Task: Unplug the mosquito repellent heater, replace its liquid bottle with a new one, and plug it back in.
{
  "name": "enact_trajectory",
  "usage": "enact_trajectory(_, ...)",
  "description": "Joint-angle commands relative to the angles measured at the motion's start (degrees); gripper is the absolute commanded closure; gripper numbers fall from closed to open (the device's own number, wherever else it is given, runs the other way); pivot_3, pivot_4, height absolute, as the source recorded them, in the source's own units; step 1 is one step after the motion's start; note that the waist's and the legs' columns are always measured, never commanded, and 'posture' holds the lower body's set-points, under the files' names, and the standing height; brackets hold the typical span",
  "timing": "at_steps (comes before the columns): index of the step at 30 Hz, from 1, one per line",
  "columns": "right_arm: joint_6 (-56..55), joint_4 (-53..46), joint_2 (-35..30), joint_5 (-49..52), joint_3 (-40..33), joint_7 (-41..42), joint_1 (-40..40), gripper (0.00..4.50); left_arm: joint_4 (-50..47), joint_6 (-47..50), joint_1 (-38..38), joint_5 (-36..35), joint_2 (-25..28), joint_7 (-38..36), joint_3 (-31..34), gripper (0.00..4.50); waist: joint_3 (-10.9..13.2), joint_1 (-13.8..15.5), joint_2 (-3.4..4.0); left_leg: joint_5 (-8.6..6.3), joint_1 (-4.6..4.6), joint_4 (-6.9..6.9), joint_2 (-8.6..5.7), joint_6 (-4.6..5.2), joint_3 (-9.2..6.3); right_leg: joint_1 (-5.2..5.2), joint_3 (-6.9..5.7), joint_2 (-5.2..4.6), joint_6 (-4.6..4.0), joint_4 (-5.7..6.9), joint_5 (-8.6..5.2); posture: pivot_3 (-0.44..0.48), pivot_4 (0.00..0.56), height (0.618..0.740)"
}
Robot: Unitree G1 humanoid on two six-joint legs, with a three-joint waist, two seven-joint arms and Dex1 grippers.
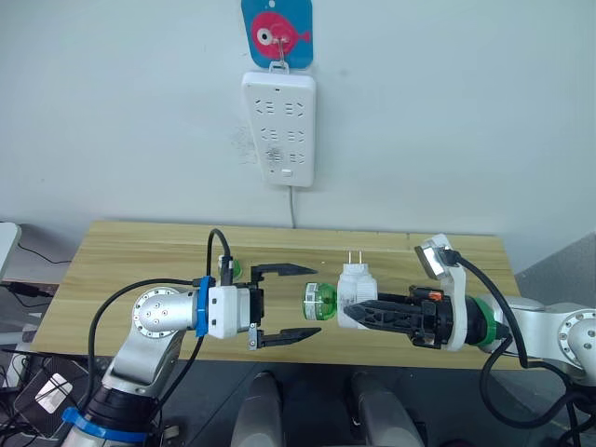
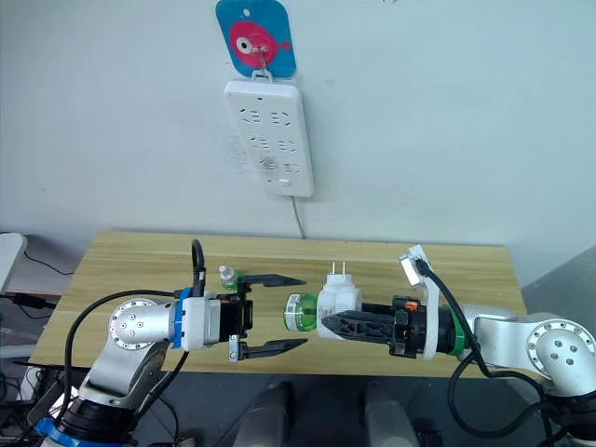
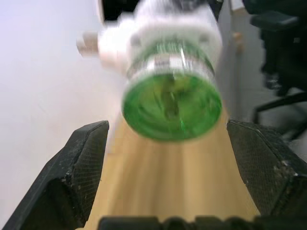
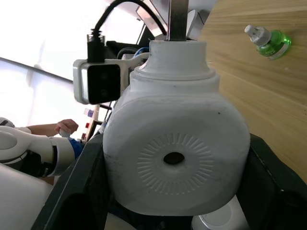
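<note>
The white mosquito repellent heater (image 1: 356, 282) is held above the table with its prongs up, and my right gripper (image 1: 349, 304) is shut on its body. Its green liquid bottle (image 1: 319, 303) sticks out sideways toward my left gripper (image 1: 317, 300). That gripper is open, one finger on each side of the bottle's base, touching nothing. In the left wrist view the bottle (image 3: 171, 103) sits between the fingers (image 3: 81, 158), a little beyond their tips. A second green bottle (image 1: 226, 267) with a white cap stands on the table behind the left gripper.
A long white power strip (image 1: 278, 128) hangs on the wall from a blue fish-shaped hook (image 1: 277, 33), its cable running down behind the wooden table (image 1: 140, 251). The right wrist view shows the heater's vented face (image 4: 175, 158) and the second bottle (image 4: 268, 40).
</note>
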Motion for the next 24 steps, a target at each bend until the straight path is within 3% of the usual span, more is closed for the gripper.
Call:
enact_trajectory(1,-0.5,-1.7,0.1,1.9,-0.6,0.3,-0.3,1.49,-1.4,-3.8,-0.7,0.1,-1.4,1.2,-0.3,0.25,0.0,-0.1,0.0,0.0,0.0,0.0,0.0,0.0,0.0,0.0,0.0,0.0,0.0,0.01,0.0,0.009,0.247,0.735)
enact_trajectory(2,-0.4,-1.6,0.1,1.9,-0.6,0.3,-0.4,1.49,-1.4,-3.9,-0.6,-0.2,-1.3,0.8,-0.7,0.25,0.0,-0.1,0.0,0.0,0.0,0.0,0.0,0.0,0.0,0.0,0.0,0.01,0.0,0.01,0.0,0.009,0.247,0.735)
enact_trajectory(5,-0.4,-1.6,0.1,1.9,-0.5,0.2,-0.6,1.49,-0.9,-3.3,-0.5,-0.6,-1.0,0.2,-1.6,0.87,0.0,-0.2,0.0,0.0,0.01,-0.01,0.01,0.0,-0.01,0.0,-0.01,0.01,0.0,0.02,0.0,0.008,0.247,0.735)
enact_trajectory(9,-0.5,-1.6,0.2,1.9,-0.4,0.1,-0.8,1.49,-2.6,-0.8,-1.1,-2.5,-0.2,-0.3,-2.3,2.12,0.0,-0.3,0.0,0.0,0.01,-0.01,0.01,0.0,-0.01,0.0,-0.02,0.01,0.0,0.03,0.0,0.008,0.247,0.735)
enact_trajectory(10,-0.4,-1.6,0.3,1.9,-0.4,0.1,-0.8,1.49,-3.6,0.8,-1.3,-3.3,0.4,-0.5,-2.4,2.25,0.0,-0.3,0.0,0.0,0.01,0.0,0.01,0.0,-0.02,0.0,-0.02,0.01,0.0,0.04,0.0,0.007,0.246,0.735)
enact_trajectory(12,-0.3,-1.6,0.2,1.7,-0.4,0.2,-0.7,1.49,-7.4,10.6,-1.9,-5.8,4.3,-1.6,-3.8,2.25,0.0,-0.3,0.0,0.0,0.01,0.0,0.01,0.01,-0.02,0.0,-0.02,0.01,0.0,0.06,0.0,0.008,0.247,0.735)
enact_trajectory(14,0.0,-1.6,0.1,1.4,-0.4,0.4,-0.6,1.49,-11.7,27.7,-3.4,-11.2,9.4,0.4,-5.1,2.25,0.0,-0.4,-0.02,0.0,0.02,0.0,0.02,0.01,-0.04,0.0,-0.03,0.03,0.01,0.08,0.0,0.019,0.245,0.735)
enact_trajectory(18,0.4,-1.6,0.0,0.8,-0.1,0.9,-0.5,1.49,-14.2,60.9,-11.0,-36.0,16.3,7.1,-3.1,2.25,0.0,-0.4,-0.03,0.01,0.01,0.01,0.01,0.02,-0.11,0.01,-0.09,0.02,0.24,0.1,-0.14,0.023,0.245,0.735)
enact_trajectory(20,0.5,-1.6,-0.1,0.7,-0.1,1.2,-0.5,1.49,-12.1,70.3,-14.6,-43.5,18.7,6.3,-2.0,2.25,0.0,-0.4,-0.03,0.01,0.01,0.01,0.02,0.02,-0.12,0.01,-0.12,0.04,0.27,0.1,-0.15,0.024,0.246,0.735)
enact_trajectory(24,0.7,-1.9,-0.4,0.5,0.0,1.7,-0.4,1.49,-10.2,73.8,-16.9,-43.6,17.8,8.3,-0.3,2.25,0.0,-0.4,-0.02,0.0,0.02,-0.01,0.01,0.02,-0.11,0.01,-0.11,0.04,0.26,0.09,-0.15,0.016,0.244,0.735)
